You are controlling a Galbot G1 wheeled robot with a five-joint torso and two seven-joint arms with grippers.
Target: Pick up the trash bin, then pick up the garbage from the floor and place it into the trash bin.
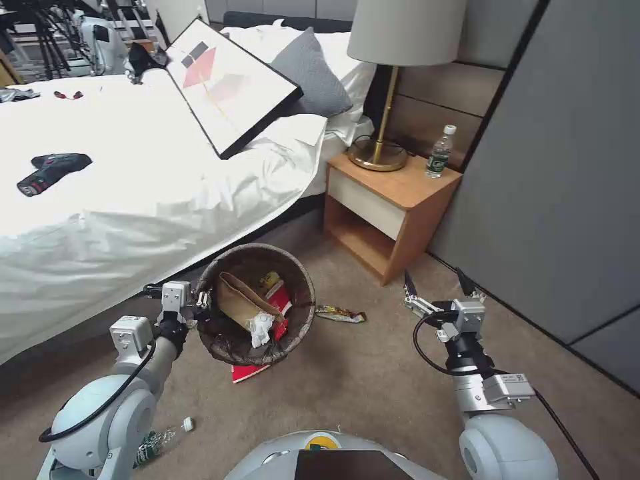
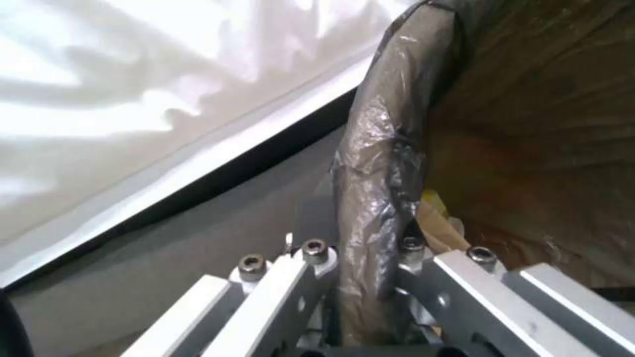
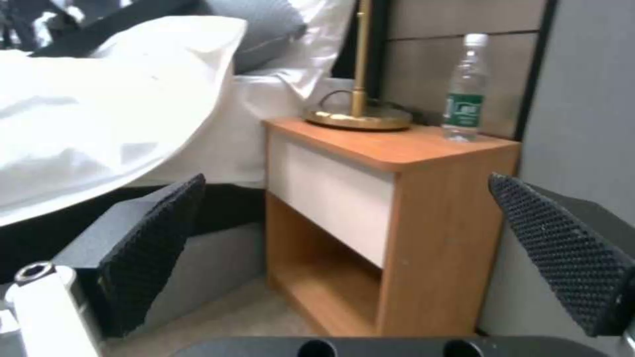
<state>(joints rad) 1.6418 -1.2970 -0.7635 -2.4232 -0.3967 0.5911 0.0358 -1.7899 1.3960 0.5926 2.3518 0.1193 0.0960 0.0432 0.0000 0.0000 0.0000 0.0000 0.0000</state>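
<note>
1. Dark plastic liner folded over the rim of the trash bin [image 1: 255, 303]: the left tool [image 1: 200, 303] is clamped on that rim, bin beside the bed [image 1: 133, 200], over the carpet.
2. Left wrist view confirms the grip: liner and rim [image 2: 377, 198] run down between the jaws, one finger inside the bin, one outside.
3. Bin already holds a brown paper bag [image 1: 241, 301], red packets and a white tissue scrap.
4. Garbage still on the floor: a gold snack wrapper [image 1: 341, 314] just right of the bin, a red packet [image 1: 248, 372] partly under it, and a crushed green-labelled bottle [image 1: 161, 439] near the robot's left shoulder.
5. Right tool [image 1: 440, 288] is released, jaws spread wide, empty, hovering near the nightstand [image 1: 390, 207], apart from the wrapper.
6. Risk: the grip is on one rim edge only, so the bin can tilt or swing and spill; the slick liner can slide off the rim.
7. Risk: the flat wrapper on carpet is hard to pinch, and the tips may skate over it.
8. Risk: the red packet is shadowed by the bin, so reaching it likely needs the bin shifted.
9. Right wrist view shows its pads [image 3: 156, 238] apart, plus the upright water bottle [image 3: 465, 89] and lamp base on the nightstand surface, but no litter. Head view gives the litter layout.
</note>
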